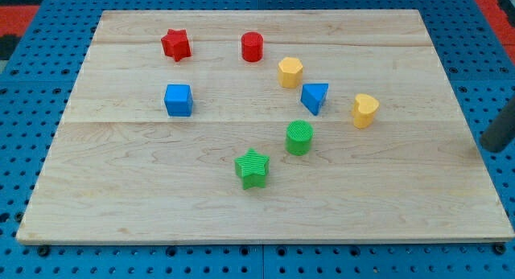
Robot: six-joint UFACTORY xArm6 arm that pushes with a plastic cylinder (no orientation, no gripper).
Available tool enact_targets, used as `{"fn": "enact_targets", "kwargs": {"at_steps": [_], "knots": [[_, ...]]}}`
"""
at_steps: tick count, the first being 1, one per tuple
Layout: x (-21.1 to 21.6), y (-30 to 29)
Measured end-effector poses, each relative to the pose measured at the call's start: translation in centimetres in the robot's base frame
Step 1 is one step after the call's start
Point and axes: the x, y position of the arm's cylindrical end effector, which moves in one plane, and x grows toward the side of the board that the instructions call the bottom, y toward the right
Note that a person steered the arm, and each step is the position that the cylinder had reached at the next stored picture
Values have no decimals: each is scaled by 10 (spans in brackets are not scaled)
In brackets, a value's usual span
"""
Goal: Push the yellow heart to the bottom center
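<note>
The yellow heart [364,110] sits on the wooden board [402,207] at the view's right of centre. My tip [489,148] is at the view's right edge, just off the board's right side, well to the right of the heart and slightly lower. It touches no block. Only the lower end of the dark rod shows.
A blue triangle [315,96] lies just left of the heart, with a yellow hexagon [290,71] above it. A green cylinder [299,137] and a green star [253,168] sit lower left. A red cylinder [252,47], a red star [175,44] and a blue cube [178,100] are further left.
</note>
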Motion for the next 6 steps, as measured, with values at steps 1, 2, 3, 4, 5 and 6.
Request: {"fn": "enact_targets", "kwargs": {"at_steps": [1,2,3,4,5,6], "knots": [[-51,7],[-100,-21],[-114,-92],[-91,-134],[-64,-155],[-70,-162]]}}
